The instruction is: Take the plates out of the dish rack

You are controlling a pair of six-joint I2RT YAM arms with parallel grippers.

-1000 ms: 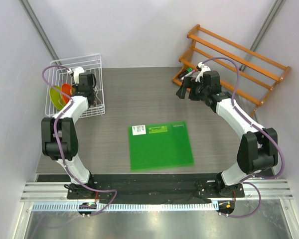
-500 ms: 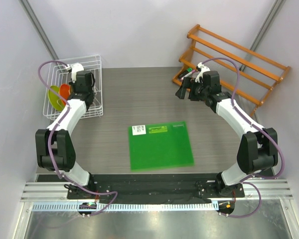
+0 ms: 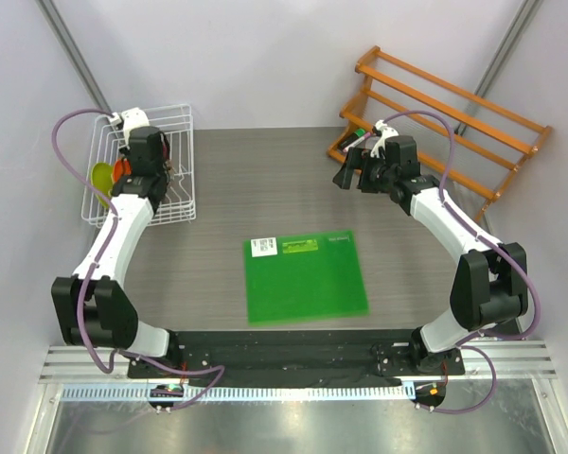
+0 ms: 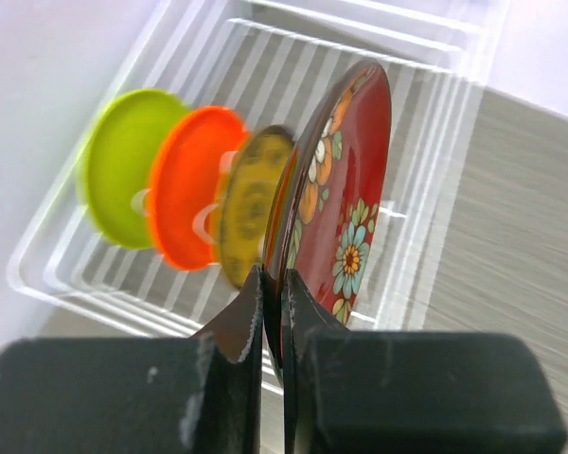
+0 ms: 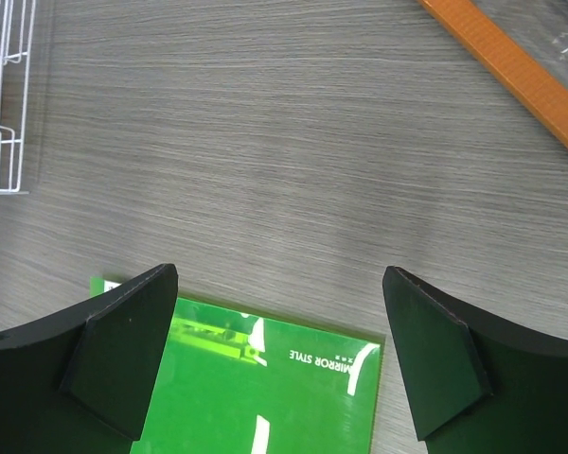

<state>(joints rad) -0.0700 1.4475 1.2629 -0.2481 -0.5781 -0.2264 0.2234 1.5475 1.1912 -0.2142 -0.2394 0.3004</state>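
My left gripper (image 4: 273, 279) is shut on the rim of the dark red floral plate (image 4: 346, 189), which stands on edge over the white wire dish rack (image 4: 435, 57). Behind it, the brown-yellow plate (image 4: 251, 203), the orange plate (image 4: 189, 199) and the lime green plate (image 4: 123, 165) stand upright in the rack, blurred. In the top view my left gripper (image 3: 144, 156) is over the rack (image 3: 175, 123), beside the orange plate (image 3: 121, 168) and the green plate (image 3: 99, 175). My right gripper (image 3: 350, 170) is open and empty above the table; it also shows in the right wrist view (image 5: 279, 350).
A flat green square mat (image 3: 305, 276) lies mid-table and shows under my right gripper (image 5: 256, 388). An orange wooden slatted shelf rack (image 3: 435, 104) stands at the back right, its edge in the right wrist view (image 5: 511, 57). The dish rack's corner (image 5: 5, 95) shows there too.
My left gripper has moved left and back over the dish rack, and its elbow has swung out to the left. The right arm has not moved.
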